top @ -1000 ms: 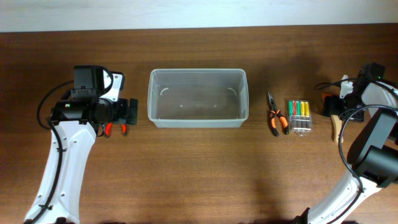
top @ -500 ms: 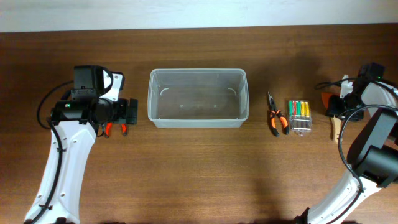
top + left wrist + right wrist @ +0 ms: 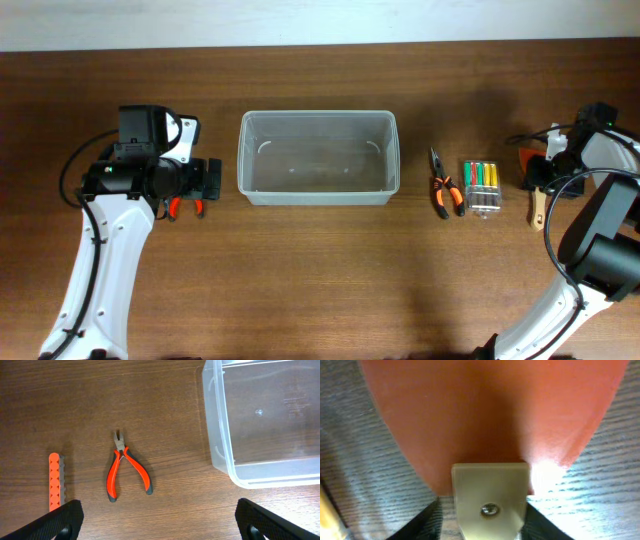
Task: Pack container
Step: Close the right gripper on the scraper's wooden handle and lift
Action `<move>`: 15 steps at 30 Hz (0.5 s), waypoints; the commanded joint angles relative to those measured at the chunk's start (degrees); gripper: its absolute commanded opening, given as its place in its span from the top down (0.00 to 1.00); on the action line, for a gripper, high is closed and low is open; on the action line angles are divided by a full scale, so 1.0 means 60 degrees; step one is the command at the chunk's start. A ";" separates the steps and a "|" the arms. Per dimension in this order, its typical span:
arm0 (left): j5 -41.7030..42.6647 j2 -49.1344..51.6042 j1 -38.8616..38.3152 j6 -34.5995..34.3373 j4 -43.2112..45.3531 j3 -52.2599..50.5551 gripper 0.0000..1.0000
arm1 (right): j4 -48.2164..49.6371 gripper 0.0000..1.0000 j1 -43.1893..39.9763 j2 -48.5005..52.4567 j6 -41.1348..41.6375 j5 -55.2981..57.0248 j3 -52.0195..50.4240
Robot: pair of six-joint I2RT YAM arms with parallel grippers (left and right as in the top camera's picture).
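Mid-table, btwn both arms: translucent clear-grey rect. plastic container (image 3: 318,114). Left gripper (image 3: 157,510): fingers spread wide apart, above small orange-handled pliers (image 3: 125,472) near container. Right gripper (image 3: 536,170): hard up against flat orange blade (image 3: 490,410); open/closed can't tell.

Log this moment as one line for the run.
container empty | left gripper open near red pliers | right gripper close over orange blade, grip unclear

White arms (image 3: 100,262), black wrists and jaws, looping black cables (image 3: 63,176)
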 commanded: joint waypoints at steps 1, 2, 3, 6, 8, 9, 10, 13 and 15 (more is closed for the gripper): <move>-0.0069 0.0018 0.0040 0.0160 0.0015 0.0157 0.01 | -0.0033 0.55 -0.0015 0.0270 0.0113 -0.0036 0.0044; -0.0069 0.0018 0.0040 0.0160 0.0015 0.0157 0.01 | -0.0025 0.56 -0.0015 0.0270 0.0113 -0.0036 0.0040; -0.0066 0.0018 0.0040 0.0160 0.0015 0.0160 0.01 | -0.0015 0.57 -0.0015 0.0270 0.0113 -0.0036 0.0040; -0.0066 0.0018 0.0040 0.0160 0.0015 0.0160 0.01 | 0.0004 0.63 -0.0015 0.0270 0.0113 -0.0036 0.0040; -0.0069 0.0022 0.0040 0.0160 0.0018 0.0160 0.01 | 0.0011 0.66 -0.0018 0.0270 0.0113 -0.0036 0.0044; -0.0069 0.0022 0.0040 0.0160 0.0018 0.0157 0.01 | 0.0011 0.67 -0.0018 0.0270 0.0113 -0.0036 0.0040; -0.0069 0.0018 0.0040 0.0160 0.0015 0.0157 0.01 | 0.0015 0.68 -0.0018 0.0270 0.0113 -0.0036 0.0044; -0.0066 0.0018 0.0040 0.0160 0.0015 0.0160 0.01 | 0.0080 0.68 -0.0015 0.0270 0.0120 -0.0073 0.0044; -0.0069 0.0022 0.0040 0.0160 0.0015 0.0160 0.01 | 0.0091 0.64 -0.0018 0.0266 0.0120 -0.0189 0.0047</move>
